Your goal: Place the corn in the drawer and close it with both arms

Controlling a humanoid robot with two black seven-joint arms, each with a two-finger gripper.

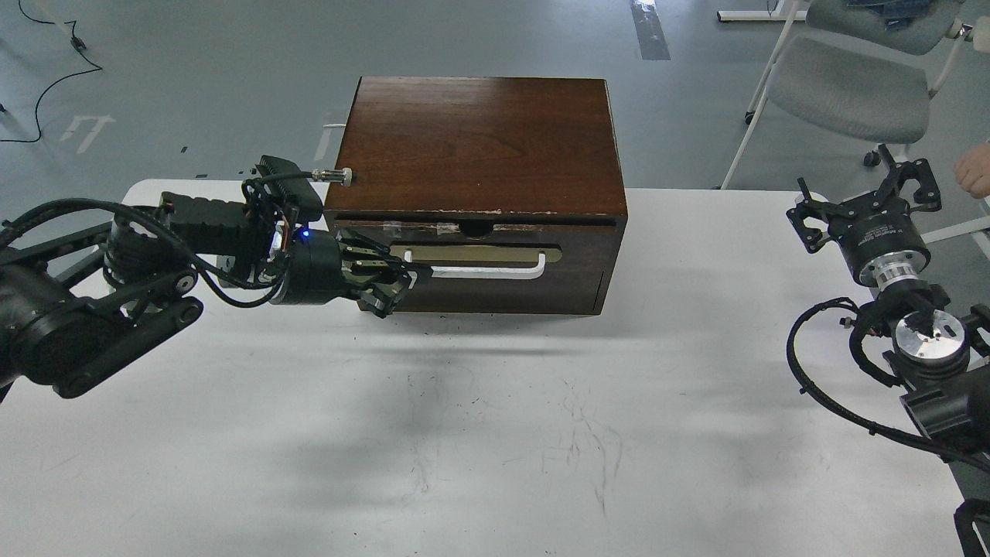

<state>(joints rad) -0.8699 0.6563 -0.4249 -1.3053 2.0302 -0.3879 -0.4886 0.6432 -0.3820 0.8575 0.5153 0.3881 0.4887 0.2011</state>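
Note:
The dark brown drawer [495, 267], with its white bar handle [487, 271] on a tan plate, sits almost flush in the wooden cabinet [479, 139]; only a thin dark gap shows under the chipped top edge. My left gripper [404, 280] looks shut, and its tips rest against the drawer front at the handle's left end. My right gripper [866, 195] is open and empty, raised at the table's far right, well away from the cabinet. The corn is out of view.
A plain panel [503, 298] sits below the drawer. The white table [495, 433] carries scuff marks. A grey chair [847, 85] stands behind on the right. A person's hand [976, 166] shows at the right edge.

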